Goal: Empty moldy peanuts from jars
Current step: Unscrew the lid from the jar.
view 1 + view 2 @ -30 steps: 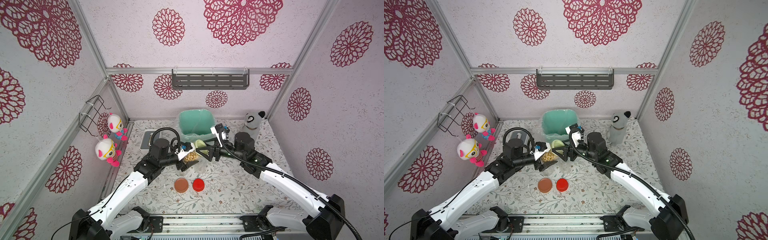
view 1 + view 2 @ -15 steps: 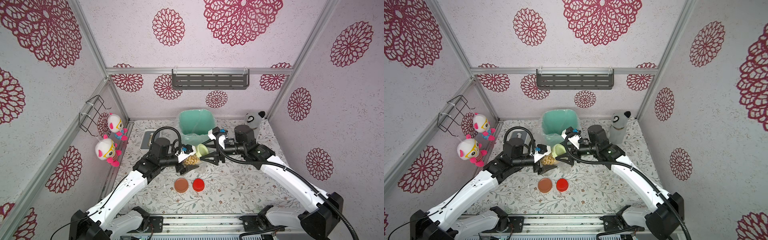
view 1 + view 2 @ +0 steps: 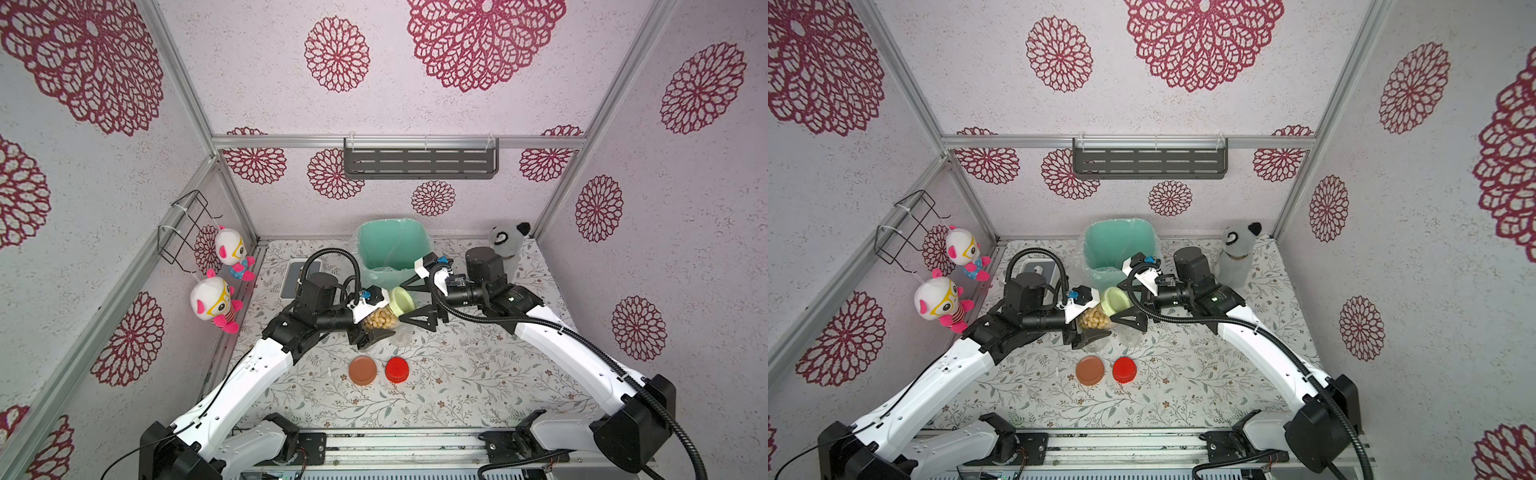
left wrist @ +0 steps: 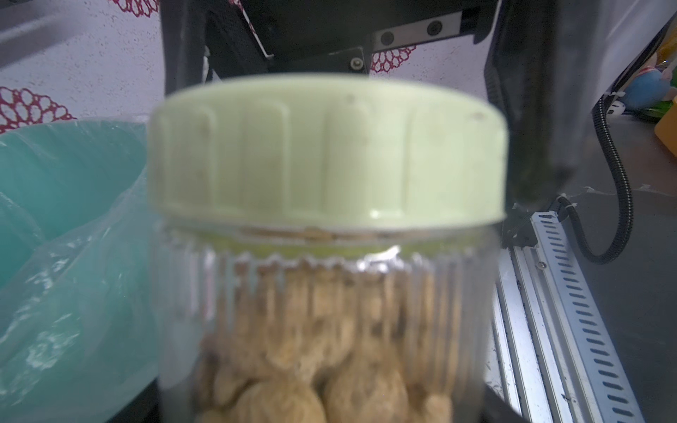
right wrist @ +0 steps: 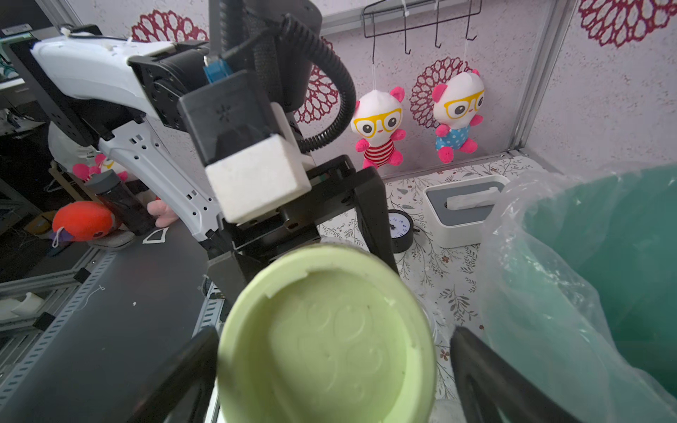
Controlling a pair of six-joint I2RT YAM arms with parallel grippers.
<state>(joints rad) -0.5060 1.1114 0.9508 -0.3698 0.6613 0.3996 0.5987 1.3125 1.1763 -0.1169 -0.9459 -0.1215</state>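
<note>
The pale green lid (image 5: 326,340) bears only raised swirls that cannot be read. The left gripper (image 3: 374,324) has its fingers clamped on the jar (image 3: 385,318), which is tipped sideways over the counter (image 3: 457,374) near the bin (image 3: 390,245), with moldy peanuts (image 4: 293,366) inside. The right gripper (image 3: 409,301) has its fingers (image 5: 183,370) apart, flanking the lid.

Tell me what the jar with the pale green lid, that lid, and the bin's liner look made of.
The jar looks like clear plastic, though glass can't be excluded: its ribbed see-through wall shows the peanuts. The lid looks like matte pale green plastic, with moulded grip ribs. The liner is thin clear film, crinkled and glossy.
</note>
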